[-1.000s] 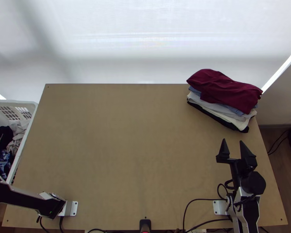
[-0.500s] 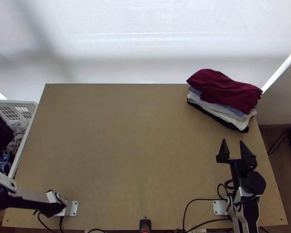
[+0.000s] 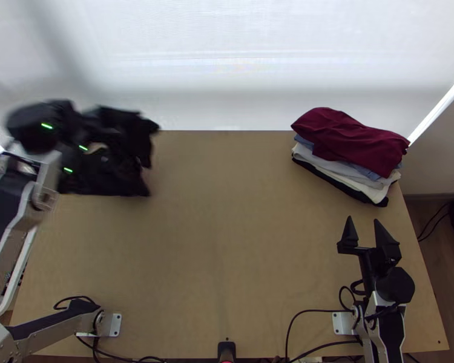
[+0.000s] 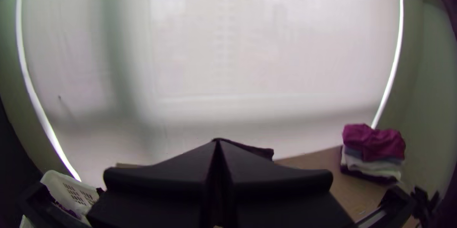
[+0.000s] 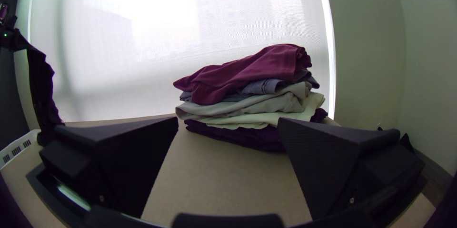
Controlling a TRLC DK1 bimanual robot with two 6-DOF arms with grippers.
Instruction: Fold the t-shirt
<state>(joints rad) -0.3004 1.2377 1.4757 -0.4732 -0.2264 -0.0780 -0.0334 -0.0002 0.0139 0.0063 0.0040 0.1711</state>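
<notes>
Have the black shirt (image 3: 127,175) pinched in the left gripper (image 3: 85,145), with fingers narrowed together at the tips. Hangs bunched below this gripper and out to its right, over the table's (image 3: 227,224) far left part. Cannot tell the exact part gripped, or about contact between lower hem and table. See the white basket (image 4: 62,180) to the left gripper's left and nearer the robot, beside the table's edge.

Have the right gripper (image 3: 363,219) wide, with fingers well apart. Find the folded stack (image 3: 351,142) ahead of its tips, near but not touching, at the table's far right. Count down from the top: maroon, blue, grey, cream, black. Lies a bit unevenly, with maroon drooping over blue. Look nearer the robot than the right gripper, and to its left, for a cable (image 3: 324,311) curving across the table. Find the pale blind (image 3: 227,60) beyond both grippers, behind the far edge.
</notes>
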